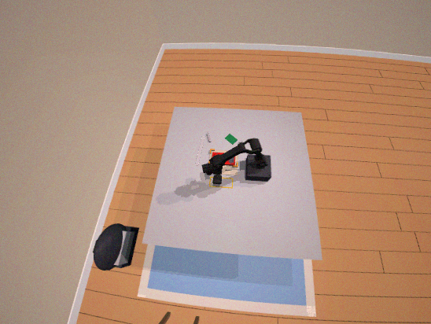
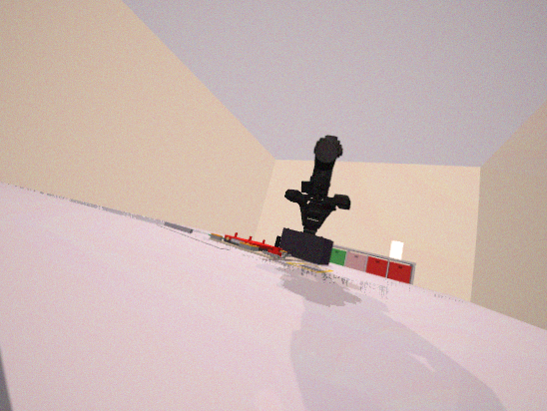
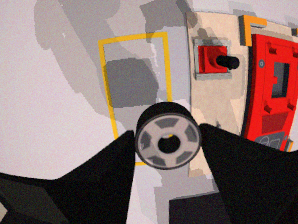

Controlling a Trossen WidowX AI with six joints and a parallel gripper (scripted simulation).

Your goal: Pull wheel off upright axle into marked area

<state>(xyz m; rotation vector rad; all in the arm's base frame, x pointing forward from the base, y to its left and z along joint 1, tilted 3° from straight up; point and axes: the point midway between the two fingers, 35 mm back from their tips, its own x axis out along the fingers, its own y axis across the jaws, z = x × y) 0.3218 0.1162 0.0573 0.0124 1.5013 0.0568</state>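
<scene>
My gripper (image 3: 167, 133) (image 2: 309, 229) is shut on the black-rimmed wheel (image 3: 160, 161), which has grey spokes and a centre hole. The wheel is off the axle, held up above the table between the fingertips. In the wrist view it overlaps the lower right part of the marked area (image 3: 132, 38) (image 1: 222, 187), a yellow outline on the table. The black upright axle (image 3: 230, 62) stands bare on a red block at the upper right of the wrist view. The wheel cannot be made out in the top and exterior views.
A beige board (image 3: 220, 100) carries the axle block, right of the outline in the wrist view. A red panel (image 3: 263, 100) with small raised knobs and orange corner pieces lies beyond it. A green patch (image 1: 230, 138) lies farther back on the table, near the arm's dark base (image 1: 258, 169).
</scene>
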